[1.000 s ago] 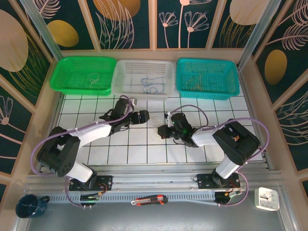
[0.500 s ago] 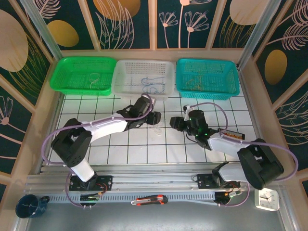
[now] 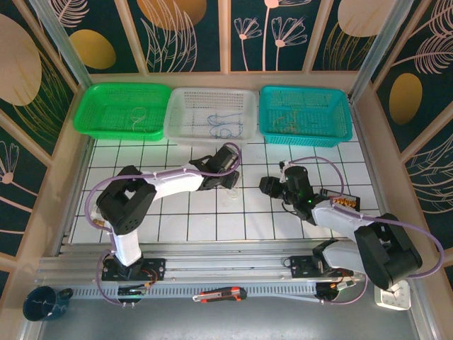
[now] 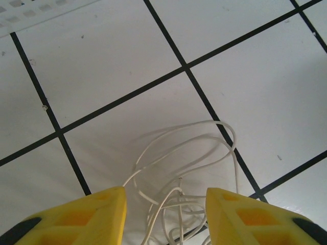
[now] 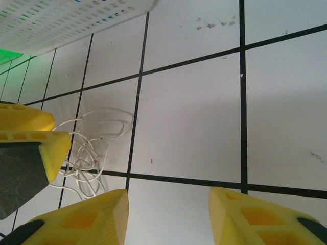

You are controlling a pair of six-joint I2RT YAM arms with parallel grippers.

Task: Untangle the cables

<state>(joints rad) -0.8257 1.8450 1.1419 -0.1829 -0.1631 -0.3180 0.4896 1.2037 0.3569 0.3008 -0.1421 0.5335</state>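
A small tangle of thin white cables (image 3: 232, 192) lies on the tiled table (image 3: 212, 219) near the middle. My left gripper (image 3: 231, 180) hangs just over it. In the left wrist view the white cables (image 4: 186, 168) loop between and ahead of the yellow fingers (image 4: 92, 214), and the left gripper (image 4: 166, 199) is open around the strands, not pinching them. My right gripper (image 3: 264, 186) sits a little to the right of the tangle. In its wrist view the right gripper (image 5: 168, 204) is open over bare tile, with the cables (image 5: 89, 153) off to its left.
Three baskets line the back: a green basket (image 3: 99, 117) with a white cord, a white basket (image 3: 185, 117) with blue cords, and a teal basket (image 3: 336, 120) with yellowish cords. The white basket's rim (image 5: 76, 18) lies ahead of the right gripper. A box cutter (image 3: 219, 294) lies on the front rail.
The left arm reached right over the white tangle and its jaws narrowed. The right gripper opened, let go of the tangle and drew back to the right.
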